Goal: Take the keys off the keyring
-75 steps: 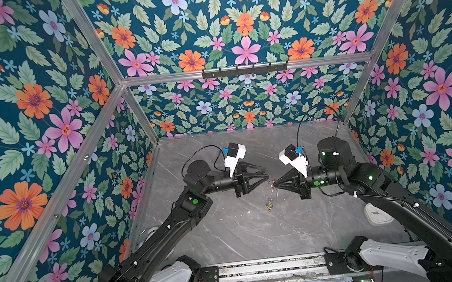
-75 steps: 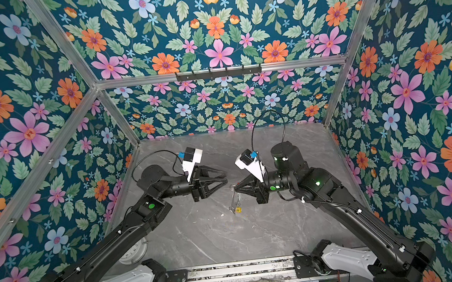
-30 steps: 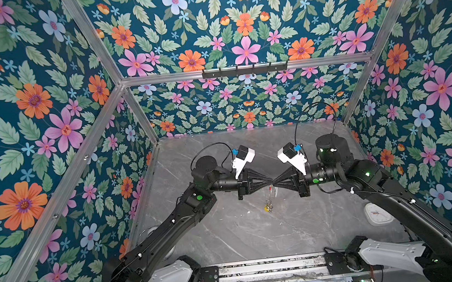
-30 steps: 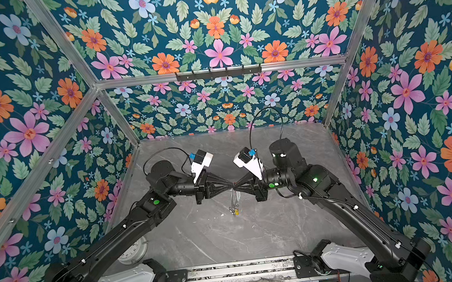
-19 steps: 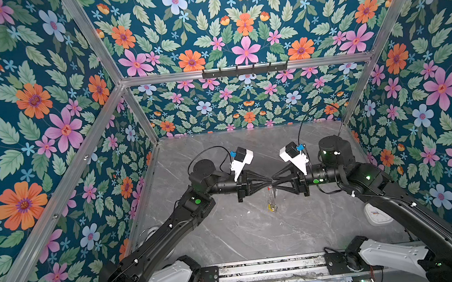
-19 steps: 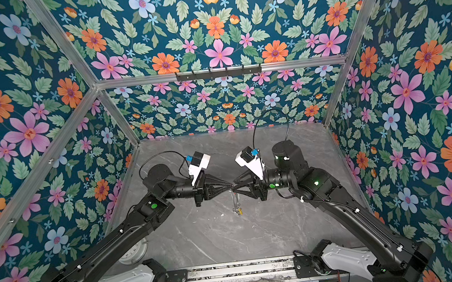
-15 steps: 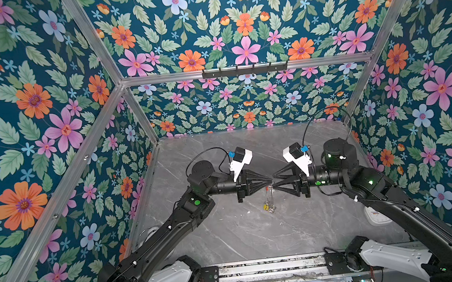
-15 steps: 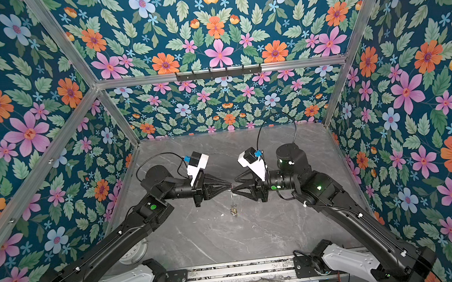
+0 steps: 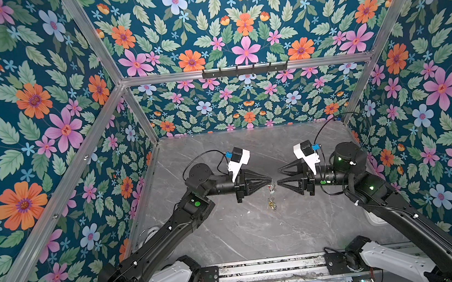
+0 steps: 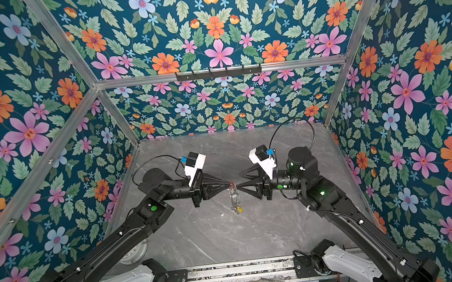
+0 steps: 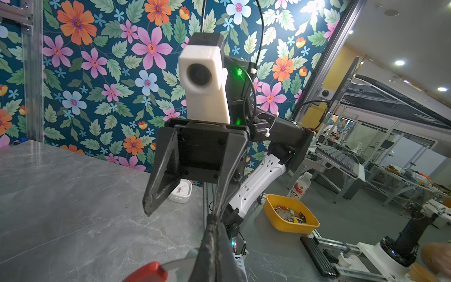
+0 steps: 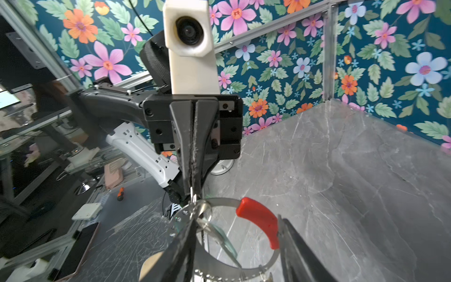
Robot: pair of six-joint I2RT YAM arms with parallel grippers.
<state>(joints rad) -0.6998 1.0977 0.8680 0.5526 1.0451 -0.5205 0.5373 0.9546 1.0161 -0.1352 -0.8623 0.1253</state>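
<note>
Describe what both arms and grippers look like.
The left arm and right arm are black with white base links and green lights. The left gripper and right gripper have black tapered fingers; white camera housings with black cables sit behind them.

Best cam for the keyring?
Right wrist: the keyring fills the foreground, red section and hoop clear. Left wrist catches only a blurred red sliver. Both top views show it tiny, edge-on.

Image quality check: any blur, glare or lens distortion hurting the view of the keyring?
Both top views: evenly lit and sharp, but the keyring is tiny and edge-on. Left wrist view: its red section at the frame edge is defocused; ceiling lamps flare. Right wrist view: left gripper sharp, the keyring's near rim soft, wide-angle stretch.
</note>
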